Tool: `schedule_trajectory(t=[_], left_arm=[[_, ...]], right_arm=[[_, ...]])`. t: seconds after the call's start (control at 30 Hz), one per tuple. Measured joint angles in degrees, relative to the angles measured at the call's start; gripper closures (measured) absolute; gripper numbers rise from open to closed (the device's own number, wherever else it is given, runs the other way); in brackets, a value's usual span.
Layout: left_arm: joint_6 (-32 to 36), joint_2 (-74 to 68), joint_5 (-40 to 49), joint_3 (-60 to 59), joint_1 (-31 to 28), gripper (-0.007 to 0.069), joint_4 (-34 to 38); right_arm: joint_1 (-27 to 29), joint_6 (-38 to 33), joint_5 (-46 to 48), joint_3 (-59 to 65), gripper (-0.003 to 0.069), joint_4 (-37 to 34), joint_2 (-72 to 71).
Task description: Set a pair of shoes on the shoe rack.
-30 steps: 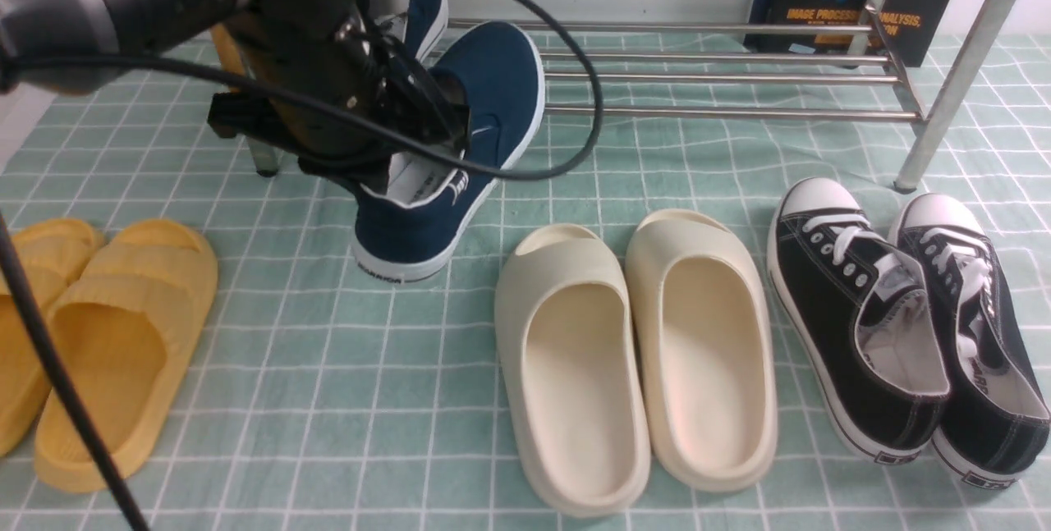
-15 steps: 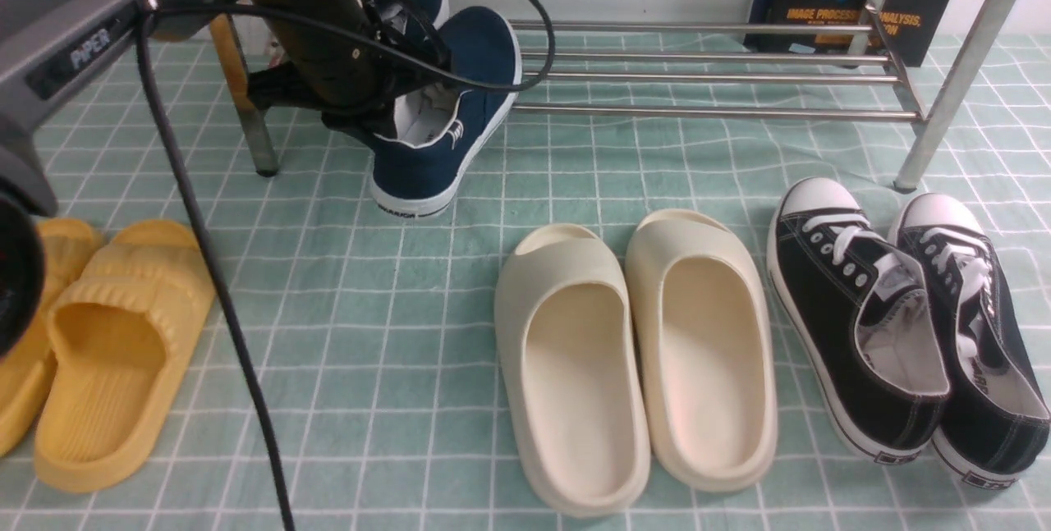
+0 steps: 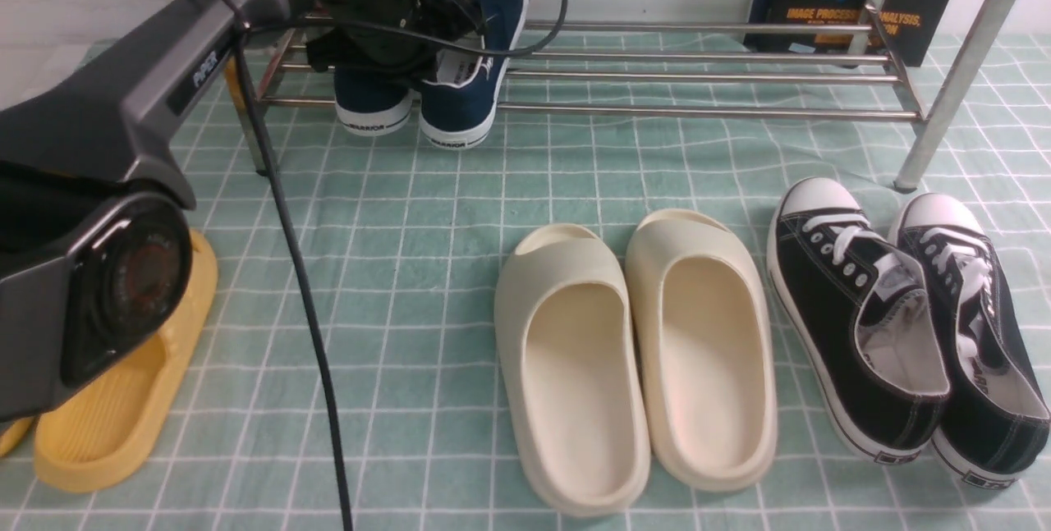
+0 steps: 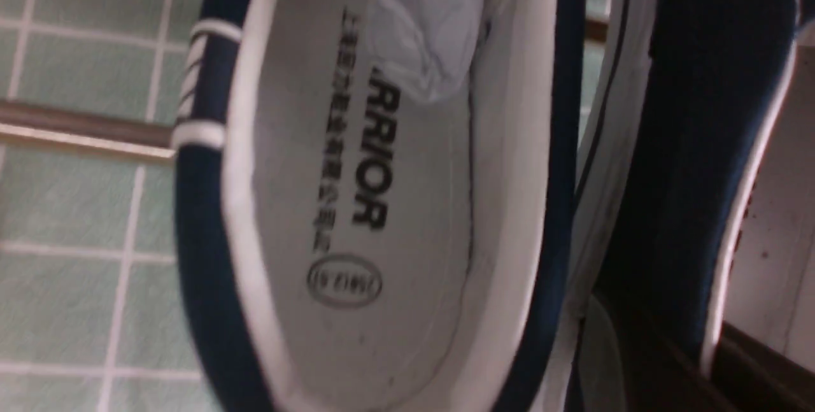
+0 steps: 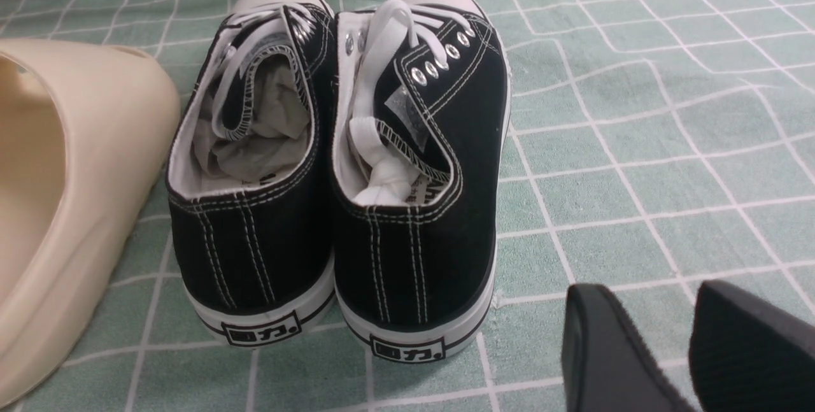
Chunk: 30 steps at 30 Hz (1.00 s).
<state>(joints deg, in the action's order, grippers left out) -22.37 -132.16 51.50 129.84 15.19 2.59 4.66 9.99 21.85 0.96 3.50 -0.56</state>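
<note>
Two navy slip-on shoes stand side by side on the lower bars of the steel shoe rack (image 3: 706,112), at its left end, heels toward me: one (image 3: 369,104) on the left, the other (image 3: 460,104) on the right. My left gripper (image 3: 410,38) hangs over them, shut on the collar of the right one. The left wrist view shows that shoe's grey-white insole (image 4: 356,176), its mate (image 4: 694,113) beside it, and a rack bar (image 4: 76,128). My right gripper (image 5: 681,335) is open and empty above the cloth, to the right of the black sneakers (image 5: 331,163).
Cream slides (image 3: 632,350) lie in the middle of the green checked cloth. The black lace-up sneakers (image 3: 903,318) are at the right and yellow slides (image 3: 115,408) at the left. The left arm's cable (image 3: 304,309) hangs across. A book (image 3: 854,14) leans behind the rack.
My left arm has carried the navy shoe away from me and onto the rack's lower bars, next to its mate. Nothing else has moved.
</note>
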Motion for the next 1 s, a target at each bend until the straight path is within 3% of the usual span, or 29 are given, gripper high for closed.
schedule_trajectory(t=[0.17,0.37,0.53,0.63,1.0], left_arm=[[-0.11,-0.48,-3.37,0.3,0.0,0.0508,0.46],[-0.11,-0.08,-3.73,1.55,0.0,0.0326,0.54],[1.31,3.57,-0.48,1.69,0.0,0.0304,0.42],[3.72,8.92,3.97,1.74,0.0,0.034,-0.79],[9.49,33.02,20.16,1.35,0.0,0.0631,-7.78]], right_arm=[[0.0,0.0,0.0,0.0,0.0415,0.0,0.0],[0.0,0.0,0.0,0.0,0.0413,0.0,0.0],[0.0,0.0,0.0,0.0,0.0413,0.0,0.0],[0.0,0.0,0.0,0.0,0.0413,0.0,0.0],[0.0,0.0,0.0,0.0,0.0413,0.0,0.0]])
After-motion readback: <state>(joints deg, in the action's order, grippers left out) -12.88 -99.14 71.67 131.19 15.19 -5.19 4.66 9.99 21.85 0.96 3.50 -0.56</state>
